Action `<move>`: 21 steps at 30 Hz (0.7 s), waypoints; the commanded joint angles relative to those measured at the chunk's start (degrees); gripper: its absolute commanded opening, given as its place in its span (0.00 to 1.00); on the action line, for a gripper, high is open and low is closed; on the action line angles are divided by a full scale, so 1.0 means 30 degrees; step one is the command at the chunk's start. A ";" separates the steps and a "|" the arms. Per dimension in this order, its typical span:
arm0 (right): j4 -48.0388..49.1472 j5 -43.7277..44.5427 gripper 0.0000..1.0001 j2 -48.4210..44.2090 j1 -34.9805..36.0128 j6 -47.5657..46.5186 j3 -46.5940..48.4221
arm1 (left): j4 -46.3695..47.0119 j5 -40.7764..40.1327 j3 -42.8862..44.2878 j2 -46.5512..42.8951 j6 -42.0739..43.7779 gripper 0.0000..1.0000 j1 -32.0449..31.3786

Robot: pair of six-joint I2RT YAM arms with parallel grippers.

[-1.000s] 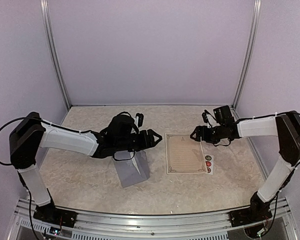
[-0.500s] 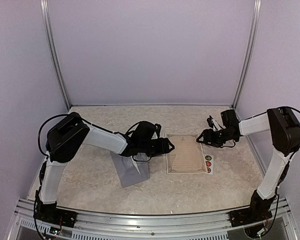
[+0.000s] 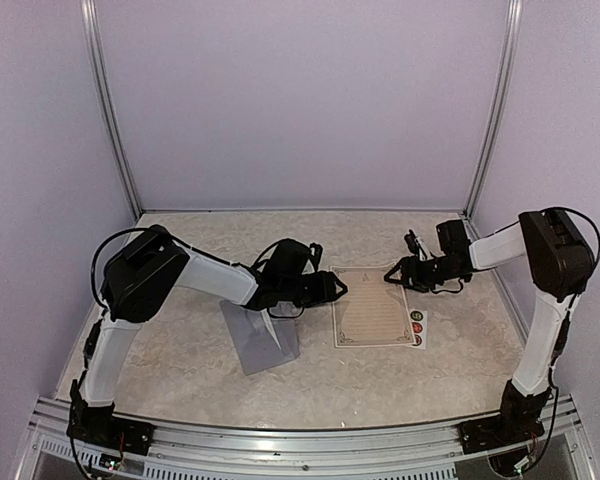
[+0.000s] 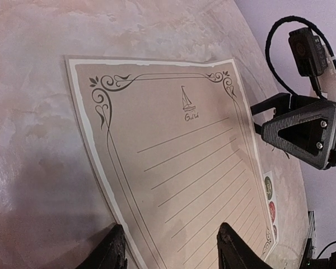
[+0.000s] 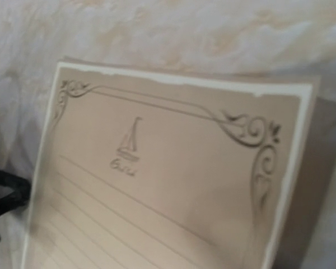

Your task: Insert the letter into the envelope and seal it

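The letter (image 3: 372,306) lies flat on the surface (image 3: 180,370), long axis running near to far, between both arms. Jaws of the left gripper (image 4: 171,249) are spread, straddling its left edge. The right gripper (image 3: 392,274) is at its far right corner; whether its jaws are spread cannot be told. The envelope (image 3: 262,338) lies left of the letter.

Left arm (image 3: 210,278), right arm (image 3: 495,248): white tube links between bulky black joint housings, black bases. Thin black cables (image 3: 110,245) loop off the joints. Right gripper (image 3: 390,274): black triangular finger (image 4: 302,134), recessed centre, two silver screw heads (image 4: 323,124). Left gripper (image 4: 173,252): matte black fingers (image 4: 115,249), rounded tips.
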 commanded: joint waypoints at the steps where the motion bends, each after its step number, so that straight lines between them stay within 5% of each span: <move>1: 0.0179 -0.1518 0.56 0.0806 -0.0158 0.0513 -0.0177 | -0.0734 0.0351 0.0295 0.1164 0.0373 0.52 0.0175; 11: 0.1135 -0.1910 0.02 -0.0312 -0.0142 0.1170 -0.0814 | -0.0473 -0.0204 -0.0426 0.0672 0.0656 0.51 0.0302; 21: 0.3155 -0.1221 0.00 -0.7779 0.0772 0.3877 -0.1978 | 0.2795 -0.0979 -0.6758 -0.7083 0.0614 0.73 0.1121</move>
